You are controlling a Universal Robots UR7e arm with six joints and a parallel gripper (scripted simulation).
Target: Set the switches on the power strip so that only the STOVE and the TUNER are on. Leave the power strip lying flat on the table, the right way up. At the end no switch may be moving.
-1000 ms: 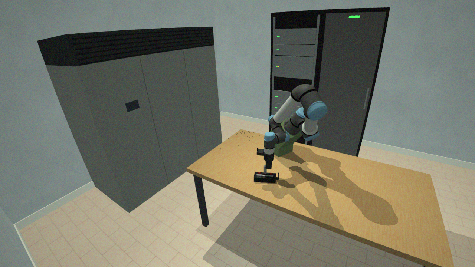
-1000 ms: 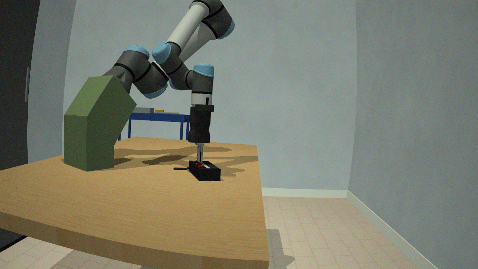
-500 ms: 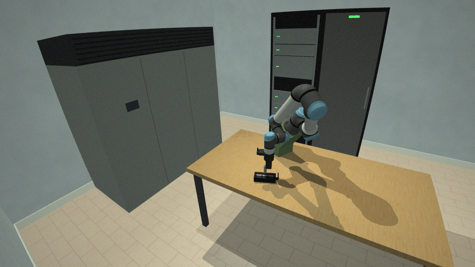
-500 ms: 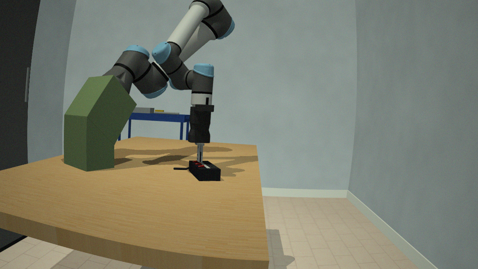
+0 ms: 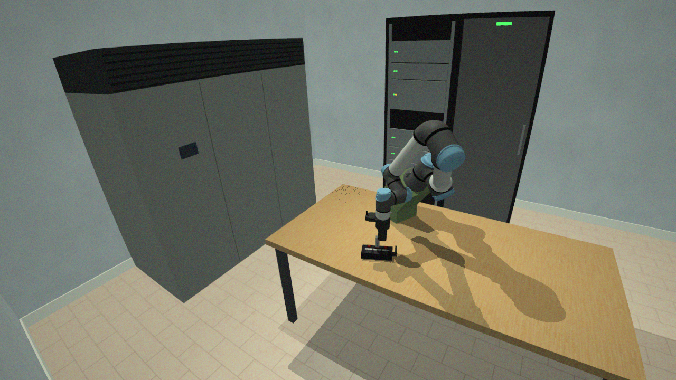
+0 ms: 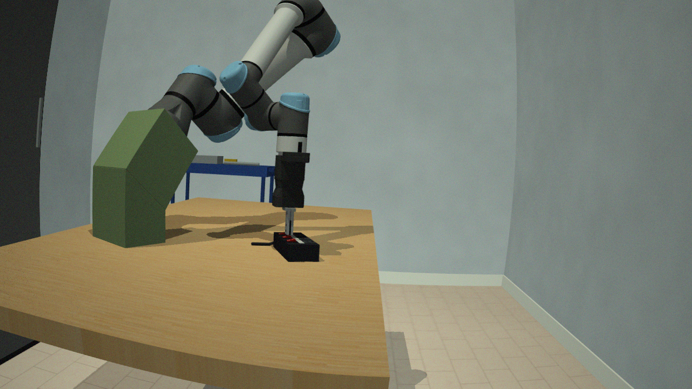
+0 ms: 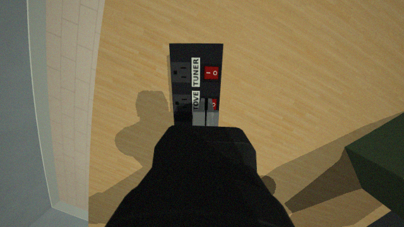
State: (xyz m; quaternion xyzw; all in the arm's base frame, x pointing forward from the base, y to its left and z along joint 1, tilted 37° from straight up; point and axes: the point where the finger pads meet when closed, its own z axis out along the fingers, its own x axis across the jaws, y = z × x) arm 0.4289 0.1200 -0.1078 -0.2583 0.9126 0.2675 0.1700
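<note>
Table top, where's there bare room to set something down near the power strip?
Bare wood runs from the power strip to the table's left corner, and broadly across the shadowed right half. It is crowded behind the strip: the shut claw stands over the STOVE switch, and the green pedestal sits just beyond.

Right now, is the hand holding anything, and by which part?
Nothing is held. The hand is shut empty, its fingertips over the STOVE switch on the strip.
</note>
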